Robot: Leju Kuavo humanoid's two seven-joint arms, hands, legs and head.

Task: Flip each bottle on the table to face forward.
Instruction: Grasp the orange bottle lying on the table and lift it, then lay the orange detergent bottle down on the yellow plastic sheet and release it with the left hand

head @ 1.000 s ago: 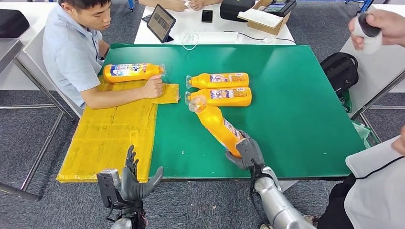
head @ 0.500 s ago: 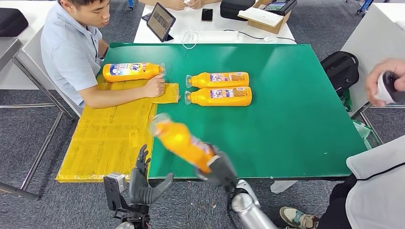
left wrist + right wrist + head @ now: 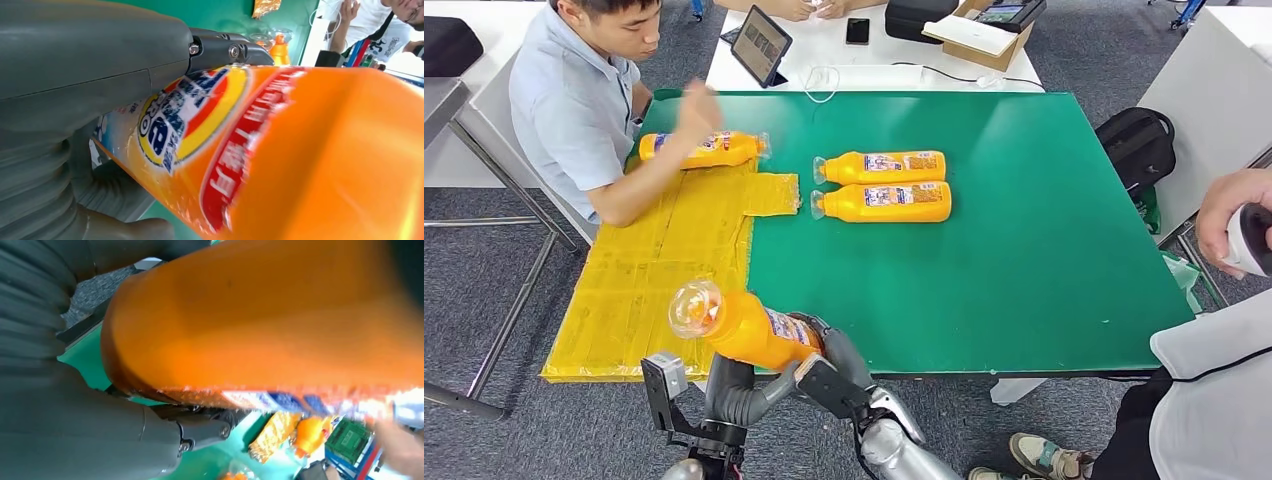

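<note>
Now that I have lifted the bottle (image 3: 744, 328) off the counter (image 3: 1024, 260) to the near edge, my right hand (image 3: 829, 375) grips it and my open left hand (image 3: 734, 385) is against it, ready to take it.

The scene is evenly and brightly lit from overhead. A pale sheen is seen on the green table (image 3: 1044, 200) beyond the two bottles (image 3: 884, 185) lying side by side. Short, soft shadows are cast beside those bottles. The person's raised hand (image 3: 696, 103) is motion-blurred. In both wrist views the held bottle (image 3: 300, 150) is rendered close, soft and smeared, with the background defocused.
</note>
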